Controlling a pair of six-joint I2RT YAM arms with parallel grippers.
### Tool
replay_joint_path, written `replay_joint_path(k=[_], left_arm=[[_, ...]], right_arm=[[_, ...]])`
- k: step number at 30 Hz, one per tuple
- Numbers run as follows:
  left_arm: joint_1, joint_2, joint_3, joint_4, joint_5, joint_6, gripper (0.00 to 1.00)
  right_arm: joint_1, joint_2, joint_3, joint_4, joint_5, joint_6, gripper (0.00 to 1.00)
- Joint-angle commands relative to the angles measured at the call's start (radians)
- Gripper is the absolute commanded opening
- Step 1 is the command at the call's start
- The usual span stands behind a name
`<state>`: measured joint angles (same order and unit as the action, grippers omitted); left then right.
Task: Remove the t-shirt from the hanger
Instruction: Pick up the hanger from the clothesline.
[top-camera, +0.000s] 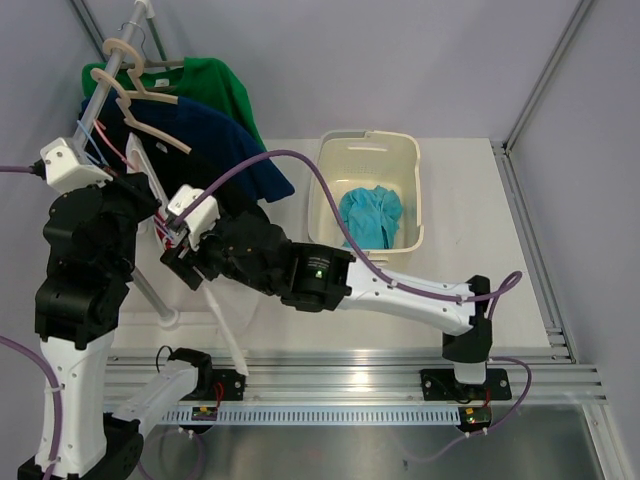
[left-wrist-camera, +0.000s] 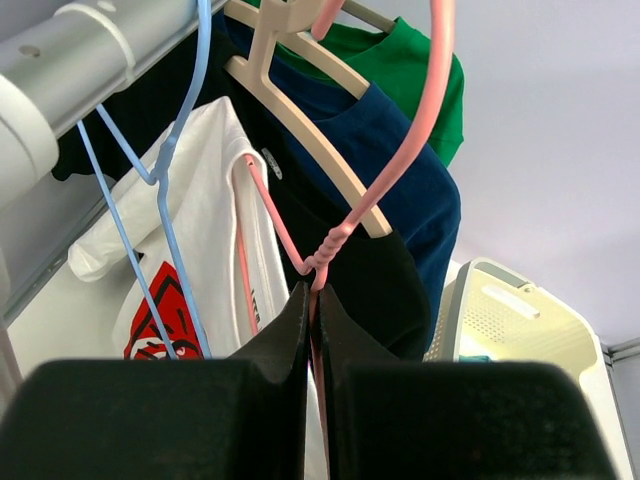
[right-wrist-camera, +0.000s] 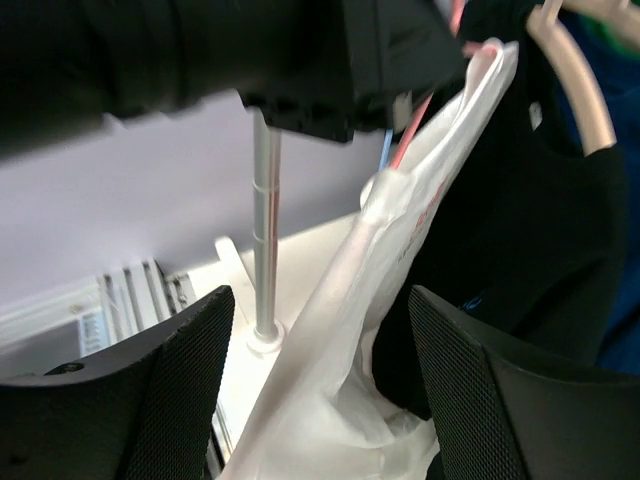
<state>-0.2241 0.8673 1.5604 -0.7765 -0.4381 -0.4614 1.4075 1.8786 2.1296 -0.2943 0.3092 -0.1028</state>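
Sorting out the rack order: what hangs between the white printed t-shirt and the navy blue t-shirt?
A black t-shirt hangs between the white printed t-shirt and the navy blue t-shirt, clearest in the left wrist view.

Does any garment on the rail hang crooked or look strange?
Yes. The white t-shirt hangs askew: it trails from the pink hanger in a bunched, slanted strip, while the black shirt beside it drapes smoothly.
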Motion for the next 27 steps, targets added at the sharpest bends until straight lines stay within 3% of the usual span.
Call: replay_joint_path(k=[1,4,6,8,11,13,14,17,20,21,24,27], left_arm=[[-0.004,-0.028,0.003,0.079,0.021,-0.023,0.0],[-0.004,-0.037,0.0,0.079,0.024,-0.028,0.0],[-0.004,-0.043,-0.002,0.079,0.029,-0.034,0.0],[-0.004,-0.045,-0.005,0.08,0.038,-0.039,0.0],[-0.006,-0.047,-0.011,0.08,0.056,-0.045,0.0],[-0.004,-0.047,-0.017,0.082,0.065,-0.048,0.0],[-0.004,-0.048,-0.026,0.085,0.082,-0.048,0.0],[-0.004,-0.063,-0.042,0.098,0.146,-0.037,0.0],[-0.004,-0.085,-0.048,0.108,0.27,0.019,0.39],[-0.004,-0.09,-0.043,0.108,0.303,0.032,0.59],[-0.004,-0.122,-0.037,0.108,0.415,0.076,0.8],[-0.004,-0.165,-0.039,0.105,0.466,0.113,0.85]], right_arm=[[0.008,0.04,0.088,-0.02,0.06,-0.024,0.76],[0.01,0.088,0.125,-0.034,0.093,-0.034,0.74],[0.008,0.109,0.133,-0.028,0.132,-0.043,0.67],[0.008,0.126,0.136,-0.022,0.162,-0.057,0.5],[0.008,0.131,0.133,-0.013,0.185,-0.067,0.33],[0.008,0.12,0.119,0.012,0.206,-0.077,0.08],[0.008,0.114,0.107,0.023,0.231,-0.08,0.0],[0.008,0.062,0.055,0.05,0.235,-0.106,0.0],[0.007,-0.007,-0.037,0.061,0.248,-0.124,0.0],[0.005,-0.031,-0.072,0.069,0.246,-0.129,0.0],[-0.004,-0.154,-0.235,0.139,0.251,-0.144,0.0],[-0.03,-0.283,-0.394,0.162,0.249,-0.13,0.0]])
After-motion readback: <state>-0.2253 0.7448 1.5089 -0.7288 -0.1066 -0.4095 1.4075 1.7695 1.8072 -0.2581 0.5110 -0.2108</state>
